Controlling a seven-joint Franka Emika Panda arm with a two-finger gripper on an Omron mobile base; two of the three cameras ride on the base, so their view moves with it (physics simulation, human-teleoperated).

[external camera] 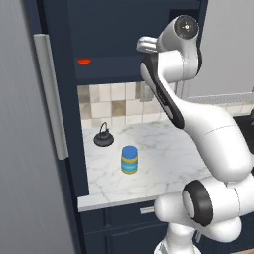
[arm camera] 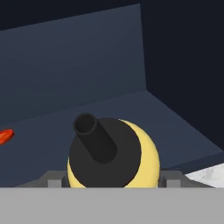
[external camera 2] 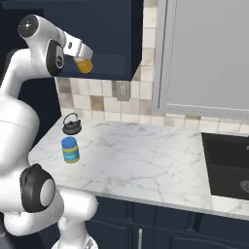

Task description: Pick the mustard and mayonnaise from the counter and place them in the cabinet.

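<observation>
My gripper (external camera 2: 83, 57) is raised to the cabinet and shut on the mustard (external camera 2: 85, 66), a yellow bottle. In the hand view the mustard (arm camera: 146, 157) shows from above, its dark nozzle pointing back toward the camera, with the gripper (arm camera: 111, 180) closed on both its sides. The navy cabinet shelf (arm camera: 87, 111) lies just ahead and below. The mayonnaise (external camera: 129, 159), a short jar with a blue lid, stands upright on the white marble counter (external camera: 168, 154) below. The right base view has the mayonnaise (external camera 2: 71, 150) near the left end of the counter (external camera 2: 146, 160).
A small red thing (external camera: 84, 62) lies on the cabinet shelf (external camera: 114, 67), left of the bottle. A dark kettle (external camera: 103, 135) stands behind the jar. A grey door (external camera: 30, 129) stands shut at the left. A dark sink (external camera 2: 228, 165) is at the counter's right.
</observation>
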